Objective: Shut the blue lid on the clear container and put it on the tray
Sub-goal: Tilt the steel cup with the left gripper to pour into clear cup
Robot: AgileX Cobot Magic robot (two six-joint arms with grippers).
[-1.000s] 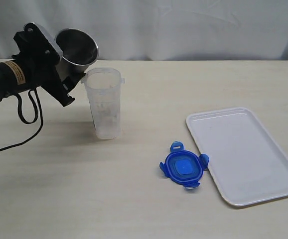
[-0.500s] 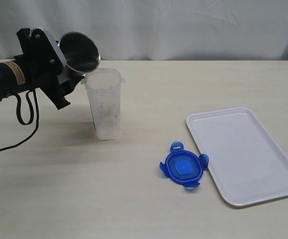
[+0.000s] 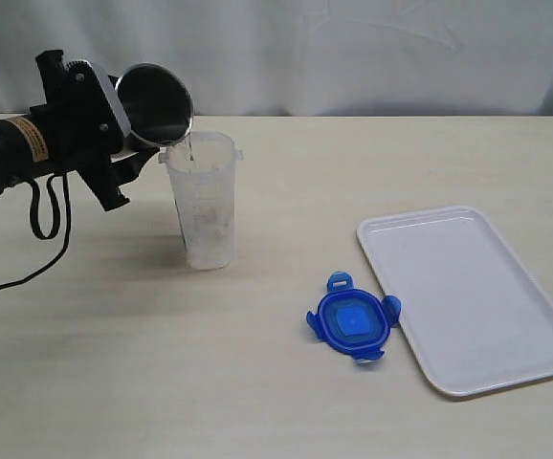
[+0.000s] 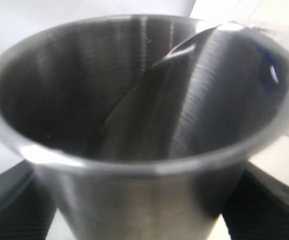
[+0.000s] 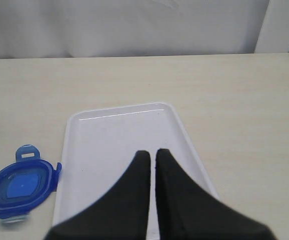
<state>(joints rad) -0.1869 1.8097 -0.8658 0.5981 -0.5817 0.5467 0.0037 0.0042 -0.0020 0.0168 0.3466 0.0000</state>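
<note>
Your clear container [image 3: 203, 201] is a tall, slightly tapered translucent tumbler. It stands upright on the tabletop [image 3: 257, 402], left of centre in the exterior view, with its long axis vertical and its open mouth facing up. The blue lid [image 3: 353, 323] lies flat on the tabletop, well apart from the container, with its four flaps splayed out. It sits just beside the left edge of the white tray [image 3: 468, 296]; whether a flap touches the rim you cannot tell.

Your left arm reaches in from the left with its wrist rolled over. Your left pincer [image 4: 139, 200] stands wide, clamped on a stainless steel cup [image 3: 154, 103]. The cup is tipped steeply, its rim over the container's mouth, and liquid lies along its lower inside wall.

Your right pincer [image 5: 152, 156] is held up short of the tray, pointing towards it, jaws pressed together with nothing between them.
</note>
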